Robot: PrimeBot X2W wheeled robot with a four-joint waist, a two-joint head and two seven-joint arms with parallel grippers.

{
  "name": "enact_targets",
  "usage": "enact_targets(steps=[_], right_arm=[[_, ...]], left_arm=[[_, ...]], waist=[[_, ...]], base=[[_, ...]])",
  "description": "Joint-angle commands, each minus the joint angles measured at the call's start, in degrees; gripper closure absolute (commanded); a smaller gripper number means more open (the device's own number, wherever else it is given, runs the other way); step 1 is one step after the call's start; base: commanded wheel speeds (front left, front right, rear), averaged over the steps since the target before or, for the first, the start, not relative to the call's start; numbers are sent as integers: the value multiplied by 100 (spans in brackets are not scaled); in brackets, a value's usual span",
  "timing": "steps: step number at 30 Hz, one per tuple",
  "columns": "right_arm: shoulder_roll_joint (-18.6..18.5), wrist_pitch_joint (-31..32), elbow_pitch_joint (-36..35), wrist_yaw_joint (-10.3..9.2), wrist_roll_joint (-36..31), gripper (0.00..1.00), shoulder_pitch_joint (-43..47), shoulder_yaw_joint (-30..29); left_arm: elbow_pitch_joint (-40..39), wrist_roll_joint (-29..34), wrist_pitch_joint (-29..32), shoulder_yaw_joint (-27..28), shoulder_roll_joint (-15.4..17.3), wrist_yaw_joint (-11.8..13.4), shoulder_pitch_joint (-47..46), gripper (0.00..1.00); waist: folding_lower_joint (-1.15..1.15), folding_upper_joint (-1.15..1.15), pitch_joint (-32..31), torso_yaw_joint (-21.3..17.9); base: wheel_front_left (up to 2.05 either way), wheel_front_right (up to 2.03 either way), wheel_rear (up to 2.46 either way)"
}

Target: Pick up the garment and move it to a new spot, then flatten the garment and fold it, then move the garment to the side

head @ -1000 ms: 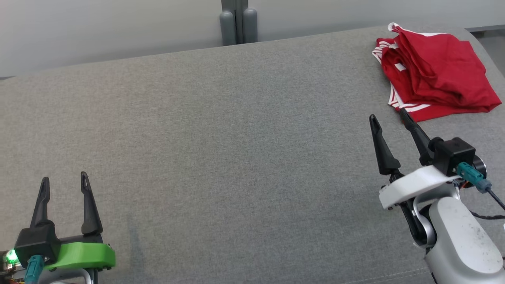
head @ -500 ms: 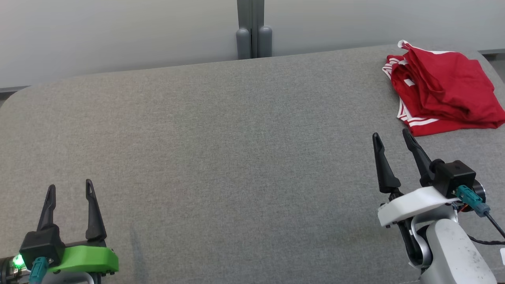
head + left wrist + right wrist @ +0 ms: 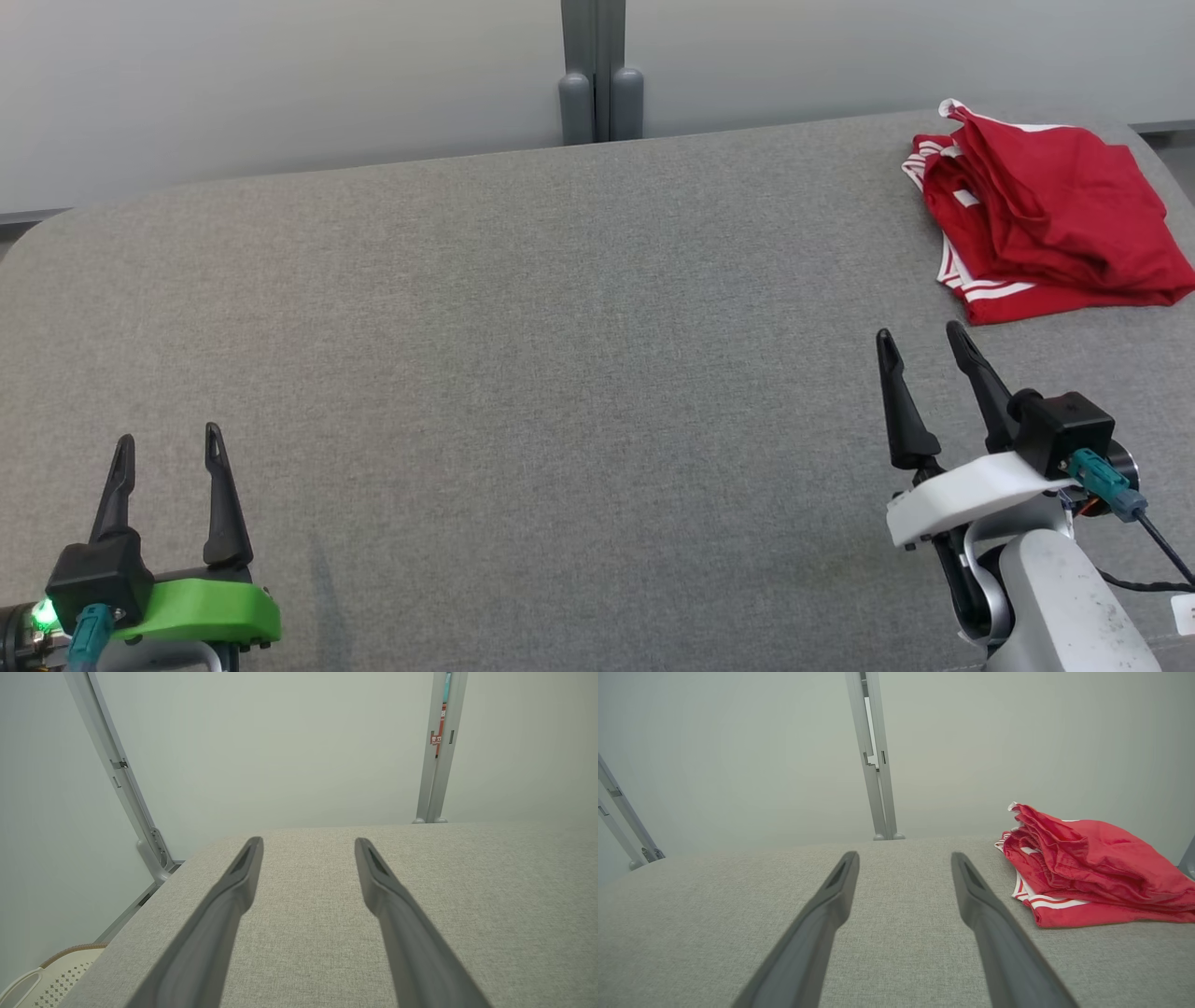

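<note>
Down past the left edge of the grey fabric surface, below the level of its top, sits a pale perforated basket. A slanted metal upright runs up the plain pale wall behind that corner. The left gripper hovers at the near left of the surface on its green mount. Its two dark fingers are spread apart, holding nothing, with just woven cloth beneath. The surface itself is a wide, evenly textured grey, rounded at its far left corner and smooth across the middle. Behind its far edge, about centre, a grey metal post stands against the wall with two rounded feet at its base. Further right, the right gripper stands over the near right part on a white mount, jaws wide and empty, fingertips pointing toward the far edge, left of the far right corner. There the red garment, trimmed with white stripes, lies folded in a rumpled stack. It is close beyond the fingertips yet not touching them, right up near the surface's right edge.
</note>
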Motion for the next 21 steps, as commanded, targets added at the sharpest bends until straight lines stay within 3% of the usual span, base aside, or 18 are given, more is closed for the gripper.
enact_targets(steps=[1, 4, 5, 10, 21], right_arm=[[-4, -13, 26, -7, -28, 0, 25, 21], [-16, -12, 44, -7, -9, 0, 5, 48], [0, 1, 31, 0, 1, 100, -5, 51], [52, 16, 227, 1, 33, 100, 142, 62], [95, 334, 154, 0, 1191, 100, 196, -114]], left_arm=[[9, 7, -14, 22, 0, -28, -96, 0], [4, -2, -14, 37, -15, -29, -97, 0], [-3, 0, 0, 14, -15, -2, -19, 100], [245, -20, 45, 4, -97, -3, 64, 100], [306, -1297, 394, 7, -110, -65, -44, 100]], waist=[[0, 0, 2, -4], [0, 0, 2, -2], [0, 0, 2, -3], [0, 0, 0, -2], [0, 0, -30, 20]], base=[[0, 0, 0], [0, 0, 0], [0, 0, 0], [0, 0, 0], [0, 0, 0]])
